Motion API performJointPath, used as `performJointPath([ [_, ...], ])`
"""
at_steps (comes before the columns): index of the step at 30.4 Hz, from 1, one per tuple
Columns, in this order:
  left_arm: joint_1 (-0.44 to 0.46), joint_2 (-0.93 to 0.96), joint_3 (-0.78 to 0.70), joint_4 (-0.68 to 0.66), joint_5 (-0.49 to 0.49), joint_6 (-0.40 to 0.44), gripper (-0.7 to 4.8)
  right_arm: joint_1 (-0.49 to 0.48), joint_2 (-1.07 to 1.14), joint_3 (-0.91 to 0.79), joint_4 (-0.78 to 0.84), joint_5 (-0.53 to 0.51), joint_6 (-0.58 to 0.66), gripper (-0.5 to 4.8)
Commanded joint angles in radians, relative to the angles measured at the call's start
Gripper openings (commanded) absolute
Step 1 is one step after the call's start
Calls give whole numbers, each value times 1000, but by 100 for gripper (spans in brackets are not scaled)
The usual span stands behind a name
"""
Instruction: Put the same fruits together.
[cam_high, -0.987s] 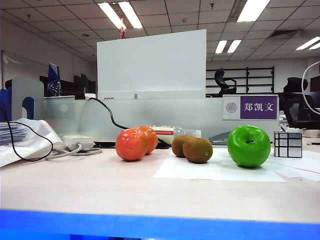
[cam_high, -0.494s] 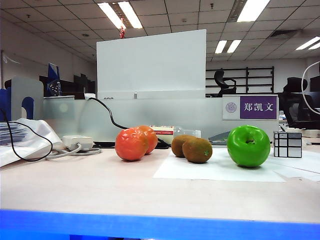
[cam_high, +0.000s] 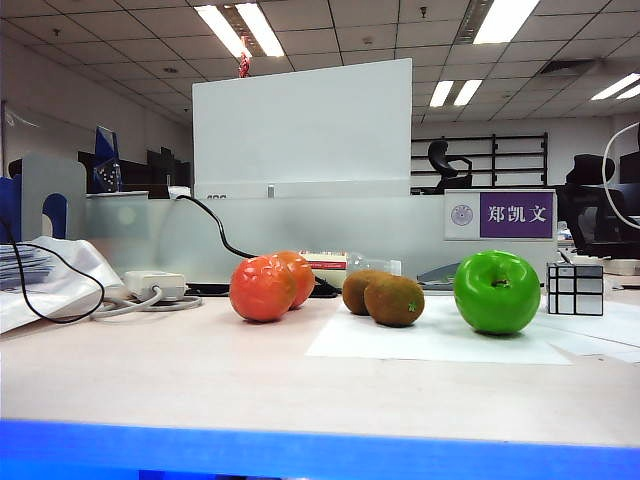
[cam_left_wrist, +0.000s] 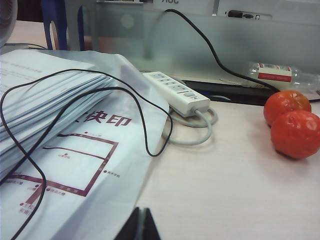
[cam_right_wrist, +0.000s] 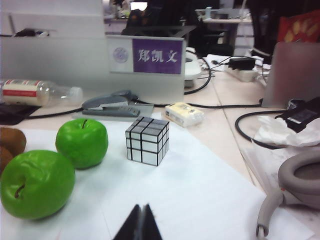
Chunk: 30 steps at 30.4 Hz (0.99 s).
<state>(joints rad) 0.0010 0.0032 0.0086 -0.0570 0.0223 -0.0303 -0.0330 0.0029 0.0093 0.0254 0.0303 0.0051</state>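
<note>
On the table the fruits stand in a row of pairs. Two orange-red balls touch each other at the left. Two brown kiwis sit side by side in the middle, on the edge of a white sheet. A green apple stands at the right; the right wrist view shows two green apples close together. Neither arm appears in the exterior view. My left gripper is shut and empty over the table beside a stack of papers. My right gripper is shut and empty above the white sheet.
A silver mirror cube stands right of the apples. A white power strip with cables, a paper stack, a plastic bottle, a stapler and a name plate line the back. A grey thing with a ring-shaped part lies at the right.
The fruits have not moved. The exterior picture has shifted by a hair, nothing else differs.
</note>
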Motion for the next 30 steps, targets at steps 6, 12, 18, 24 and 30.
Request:
performJointPath([
  [6,0,-1,1,10,0,4,4,-4,-2,-5,13,-3,-4,-8],
  [12,0,-1,1,10,0,4,4,-3,-2,-5,-14,-3,-3,-8],
  [18,0,-1,1,10,0,4,4,-3,-2,-5,-41,-3,2,-8],
  [24,0,-1,1,10,0,4,4,-3,-2,-5,-43,5,1,-8],
  [30,0,-1,1,10,0,4,4,-2,-2,-5,-45,-8,1,-8],
])
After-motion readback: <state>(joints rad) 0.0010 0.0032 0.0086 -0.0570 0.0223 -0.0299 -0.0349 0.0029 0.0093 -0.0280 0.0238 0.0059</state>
